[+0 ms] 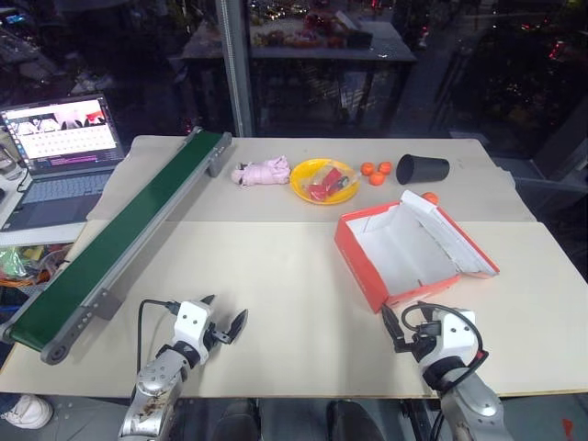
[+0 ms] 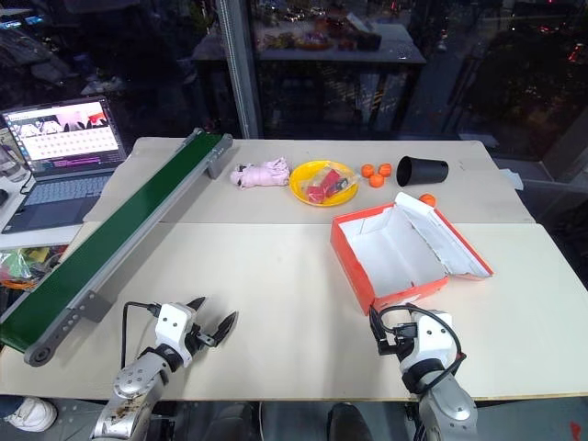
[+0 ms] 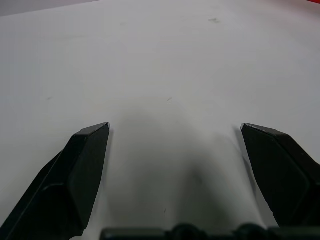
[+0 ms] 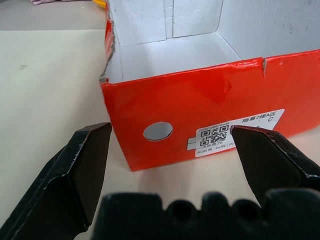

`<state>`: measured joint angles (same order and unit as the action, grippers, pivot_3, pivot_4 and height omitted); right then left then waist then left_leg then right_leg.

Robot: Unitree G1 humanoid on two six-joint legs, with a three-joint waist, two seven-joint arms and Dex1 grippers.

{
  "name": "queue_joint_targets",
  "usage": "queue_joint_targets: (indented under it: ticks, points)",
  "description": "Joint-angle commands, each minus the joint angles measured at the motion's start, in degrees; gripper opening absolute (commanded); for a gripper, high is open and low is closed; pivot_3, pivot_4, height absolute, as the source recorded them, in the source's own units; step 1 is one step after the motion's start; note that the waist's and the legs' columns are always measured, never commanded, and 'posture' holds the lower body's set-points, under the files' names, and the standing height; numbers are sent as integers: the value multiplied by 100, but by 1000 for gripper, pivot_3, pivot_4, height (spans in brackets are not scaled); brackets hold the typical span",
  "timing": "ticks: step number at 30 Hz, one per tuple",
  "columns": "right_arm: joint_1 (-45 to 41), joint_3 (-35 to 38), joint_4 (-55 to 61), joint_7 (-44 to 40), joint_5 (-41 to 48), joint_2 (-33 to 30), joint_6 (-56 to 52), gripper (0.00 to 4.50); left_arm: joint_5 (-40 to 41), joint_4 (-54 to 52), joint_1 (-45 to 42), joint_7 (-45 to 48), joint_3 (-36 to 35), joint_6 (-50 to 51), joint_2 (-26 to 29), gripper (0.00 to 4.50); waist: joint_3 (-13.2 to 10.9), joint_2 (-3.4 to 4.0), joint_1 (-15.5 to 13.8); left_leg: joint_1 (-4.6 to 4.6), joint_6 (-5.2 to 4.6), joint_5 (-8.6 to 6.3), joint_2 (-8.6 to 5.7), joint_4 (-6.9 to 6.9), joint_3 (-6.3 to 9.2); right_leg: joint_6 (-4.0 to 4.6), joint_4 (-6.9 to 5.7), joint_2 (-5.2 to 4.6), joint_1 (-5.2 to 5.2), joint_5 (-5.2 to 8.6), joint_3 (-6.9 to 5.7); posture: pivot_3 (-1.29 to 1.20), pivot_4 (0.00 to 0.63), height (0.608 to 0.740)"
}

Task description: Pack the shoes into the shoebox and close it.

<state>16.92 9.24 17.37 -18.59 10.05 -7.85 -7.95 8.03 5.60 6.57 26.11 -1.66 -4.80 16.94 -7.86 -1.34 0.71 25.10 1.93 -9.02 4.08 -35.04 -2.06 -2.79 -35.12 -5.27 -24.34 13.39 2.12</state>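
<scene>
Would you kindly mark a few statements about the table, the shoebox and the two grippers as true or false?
1. The shoebox is open and nothing lies inside. True.
2. The right gripper is clamped on the box wall. False: its fingers are spread, facing the red end wall without touching it.
3. The left gripper is open over bare table. True.
4. The pink plush toy lies inside the shoebox. False: it lies on the table beside the yellow plate.
5. The black cup stands upright. False: it lies on its side near small orange balls.
</scene>
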Motion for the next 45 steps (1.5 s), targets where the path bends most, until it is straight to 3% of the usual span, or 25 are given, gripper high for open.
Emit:
queue_joint_targets:
  ticks: [1,9,16,20,23,29,37,45]
  points:
    - [14,49,146,103,-32,-60,171,4483,73,-269,-209,-10,-79,177,66,4500,0,-1,1,0,0,0,0,-1,0,1,0,0,0,-1,0,0,150,740]
    - [216,1164,1227,1110,-12,-148,-145,4483,58,-428,-1023,-202,-361,408,255,4500,-7,-8,-25,-5,4,-1,-2,-12,2,8,-2,0,5,-35,-1,0,150,740]
    - [-881,1825,1462,1401,20,-1016,-752,4483,139,-145,-2263,-374,-619,515,404,4500,-17,-24,-2,-25,3,0,-6,-23,5,-3,-4,5,19,-64,5,0,150,740]
    - [-2071,1423,1181,1060,189,-1599,-1163,4483,101,172,-3317,-557,-681,584,449,4500,-62,-48,10,-27,-36,27,-21,-26,4,-13,-9,8,16,-86,26,0,150,740]
    - [-2866,764,894,624,566,-1671,-1826,4483,177,141,-3776,-544,-602,977,422,4500,-63,-62,23,-36,-48,36,-18,-26,6,-16,-5,14,27,-92,27,0,150,740]
    - [-3728,24,501,124,1039,-1538,-2545,4483,214,-242,-3783,-749,-647,1800,379,4500,-65,-63,24,-9,-92,61,-22,-19,9,-35,-4,19,9,-103,43,0,150,740]
    - [-4589,-544,-324,-308,1483,-1008,-3016,4483,352,-363,-3749,-1377,-1289,2935,478,4500,-70,-70,5,16,-99,54,-22,-14,22,-38,0,24,-3,-103,28,0,150,740]
    - [-5080,-936,-638,-480,1493,-644,-3060,4483,340,-114,-3612,-1269,-1540,3124,948,4500,-73,-72,13,10,-95,59,-16,-26,24,-30,-14,29,-2,-113,28,0,150,740]
